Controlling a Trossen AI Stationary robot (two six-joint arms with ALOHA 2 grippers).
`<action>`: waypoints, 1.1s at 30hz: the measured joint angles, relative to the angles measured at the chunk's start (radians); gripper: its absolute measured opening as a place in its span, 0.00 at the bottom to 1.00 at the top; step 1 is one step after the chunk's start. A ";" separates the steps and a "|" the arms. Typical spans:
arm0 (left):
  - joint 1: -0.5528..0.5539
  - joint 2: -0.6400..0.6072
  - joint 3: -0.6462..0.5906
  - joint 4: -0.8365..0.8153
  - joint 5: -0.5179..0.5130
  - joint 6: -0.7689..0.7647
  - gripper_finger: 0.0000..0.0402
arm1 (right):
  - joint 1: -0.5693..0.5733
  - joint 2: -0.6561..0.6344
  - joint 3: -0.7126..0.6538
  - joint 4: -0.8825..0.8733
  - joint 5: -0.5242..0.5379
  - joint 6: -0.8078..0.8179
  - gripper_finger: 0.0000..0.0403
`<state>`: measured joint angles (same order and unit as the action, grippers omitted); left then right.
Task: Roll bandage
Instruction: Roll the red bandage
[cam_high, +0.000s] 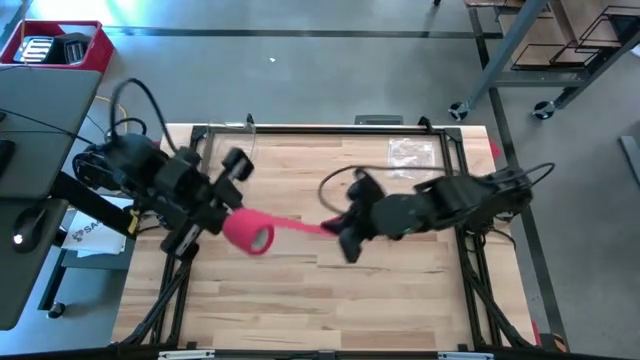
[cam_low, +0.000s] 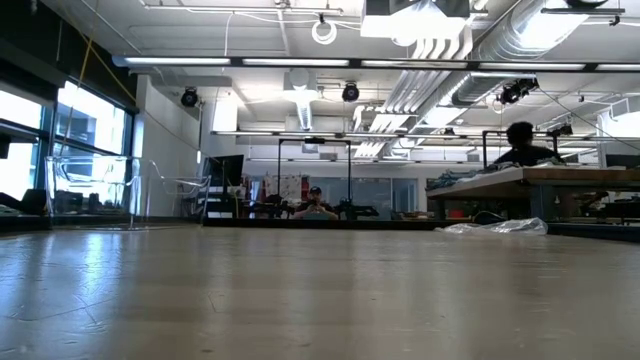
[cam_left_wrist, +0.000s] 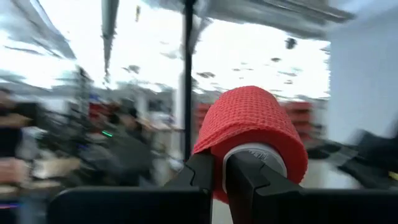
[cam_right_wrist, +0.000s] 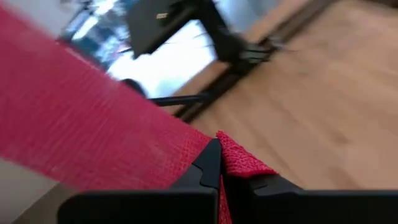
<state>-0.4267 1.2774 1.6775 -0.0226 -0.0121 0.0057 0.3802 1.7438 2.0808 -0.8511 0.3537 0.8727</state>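
The bandage is a bright red roll (cam_high: 248, 233) on a grey core, with a strip (cam_high: 298, 227) running off it toward the table's right. Roll and strip hang above the table's middle, clear of the wood. My left gripper (cam_high: 230, 222) comes from the left and is shut on the roll. My right gripper (cam_high: 335, 233) comes from the right and is shut on the strip's free end. Neither gripper nor the bandage shows in the low view. My left gripper pinches the roll's wall (cam_left_wrist: 218, 177) at one open end, one finger (cam_left_wrist: 252, 174) in front of the grey core's mouth and the other (cam_left_wrist: 200, 173) outside on the red fabric. The roll sticks out beyond the fingertips, lifted clear of the table. My right gripper pinches the strip near its free end (cam_right_wrist: 239, 163) between its two fingers, which lie across the strip. A short crumpled tip sticks out past the fingers. The strip (cam_right_wrist: 93, 130) stretches away flat and straight toward the roll, off the table.
A crinkled clear plastic bag (cam_high: 412, 152) lies near the table's far right edge, also the bag (cam_low: 495, 227) in the low view. A red bin (cam_high: 60, 45) stands off the table at far left. Bare wood (cam_high: 320, 300) spreads below the arms toward the near edge.
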 joint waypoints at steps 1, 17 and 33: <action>0.000 0.000 0.000 0.015 -0.036 0.022 0.04 | 0.002 0.017 0.000 0.053 -0.023 -0.018 0.00; 0.004 0.000 0.000 -0.185 -0.525 0.258 0.04 | 0.121 0.116 0.000 0.676 -0.126 -0.022 0.00; 0.027 0.063 0.000 -0.287 -0.576 0.179 0.04 | 0.169 0.116 0.000 0.705 -0.122 0.022 0.00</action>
<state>-0.3992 1.3400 1.6775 -0.3092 -0.5880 0.1846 0.5488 1.8599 2.0804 -0.1457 0.2317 0.8942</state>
